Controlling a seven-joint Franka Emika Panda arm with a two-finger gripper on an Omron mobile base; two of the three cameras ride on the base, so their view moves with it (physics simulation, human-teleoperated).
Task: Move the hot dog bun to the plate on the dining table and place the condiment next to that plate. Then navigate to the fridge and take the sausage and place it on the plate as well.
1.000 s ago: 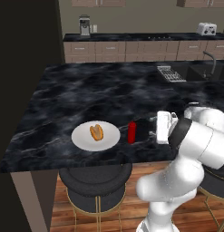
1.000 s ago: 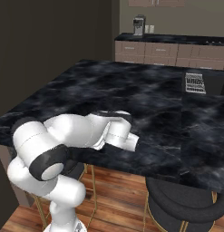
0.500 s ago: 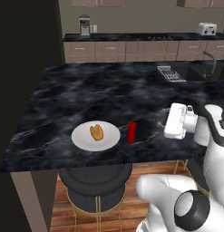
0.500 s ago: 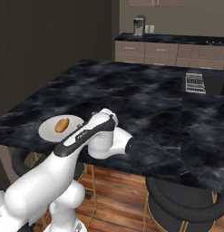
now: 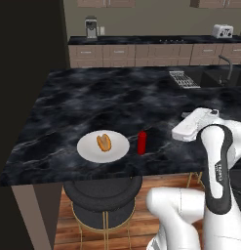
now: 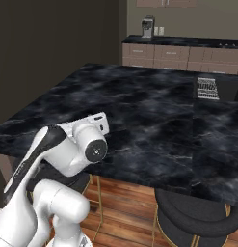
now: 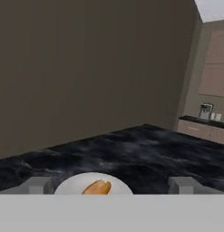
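Note:
A hot dog bun (image 5: pixel 104 142) lies on a white plate (image 5: pixel 85 149) near the front edge of the black marble table (image 5: pixel 117 102). A red condiment bottle (image 5: pixel 142 142) stands upright just right of the plate, apart from it. My gripper (image 5: pixel 180 132) hovers to the right of the bottle, pointing left toward it. In the hand view the gripper (image 7: pixel 111 186) is open, its grey fingertips (image 7: pixel 38 186) wide apart with nothing between them. Beyond them are the plate (image 7: pixel 68 186) and the bun (image 7: pixel 97 186). In the right base view my arm covers the plate's spot.
Black round stools stand under the table's front edge (image 5: pixel 102 193) (image 6: pixel 197 217). A metal rack (image 5: pixel 184 79) lies at the table's far right. The back counter carries a coffee machine (image 5: pixel 91 27) and a toaster (image 5: pixel 222 31). A dark wall rises on the left.
My arm has folded and swung its elbow down to the right. The hand has drawn slightly back from the bottle. The arm now covers the plate in the right base view.

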